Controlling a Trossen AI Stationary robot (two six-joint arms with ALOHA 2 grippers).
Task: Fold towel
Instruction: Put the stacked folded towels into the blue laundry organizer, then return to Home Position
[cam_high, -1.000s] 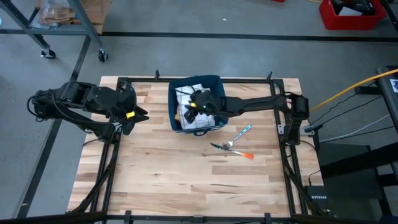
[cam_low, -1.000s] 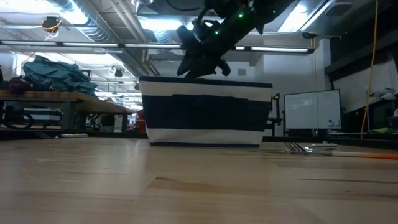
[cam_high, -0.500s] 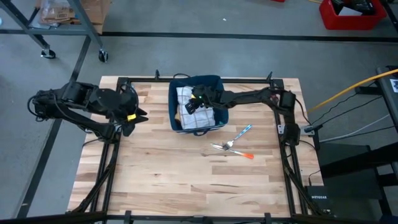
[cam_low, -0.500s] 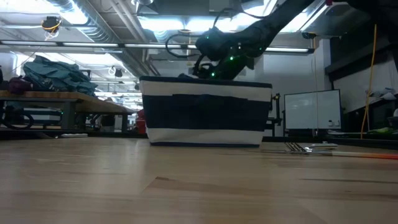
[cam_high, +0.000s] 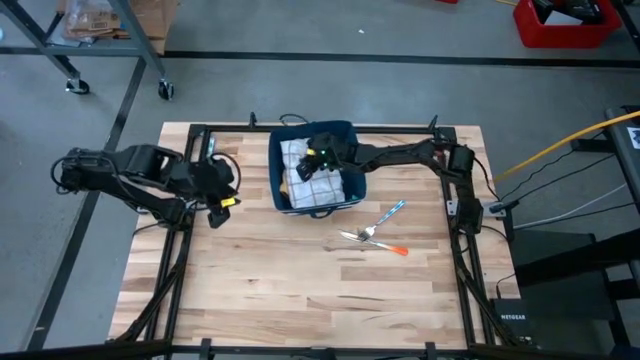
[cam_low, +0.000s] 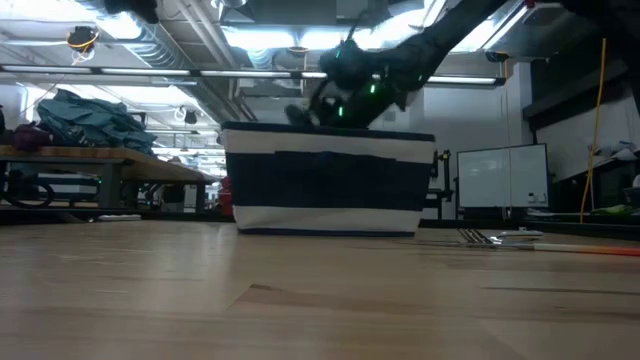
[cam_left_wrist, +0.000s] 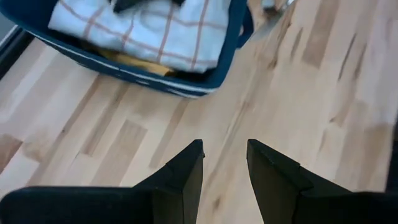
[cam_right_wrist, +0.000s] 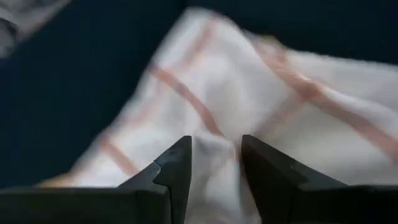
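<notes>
A white towel with orange checks (cam_high: 303, 172) lies crumpled in a dark blue basket (cam_high: 345, 130) at the table's far middle; it also shows in the left wrist view (cam_left_wrist: 155, 31). My right gripper (cam_high: 318, 158) reaches into the basket from the right, slanting down, open, with a raised fold of the towel (cam_right_wrist: 214, 146) between its fingers. My left gripper (cam_high: 222, 195) hangs open above bare wood left of the basket, pointing toward it (cam_left_wrist: 225, 162). My right gripper has a raised fold of the towel (cam_right_wrist: 214, 146) between its open fingers, coming at it slanting down from the table's right. I cannot tell whether the fingers touch the cloth. The towel lies in the basket.
A blue-handled fork (cam_high: 390, 212) and an orange-handled knife (cam_high: 392, 248) lie right of the table's middle, near the basket's front corner. Yellow cloth (cam_left_wrist: 134, 61) shows under the towel. Bare wood fills the near half of the table.
My right gripper has swung toward the table's far edge and sunk into the basket, down onto the towel. My left gripper has come down and tipped further downward, shifting slightly toward the basket. Neither gripper's gap has visibly changed.
</notes>
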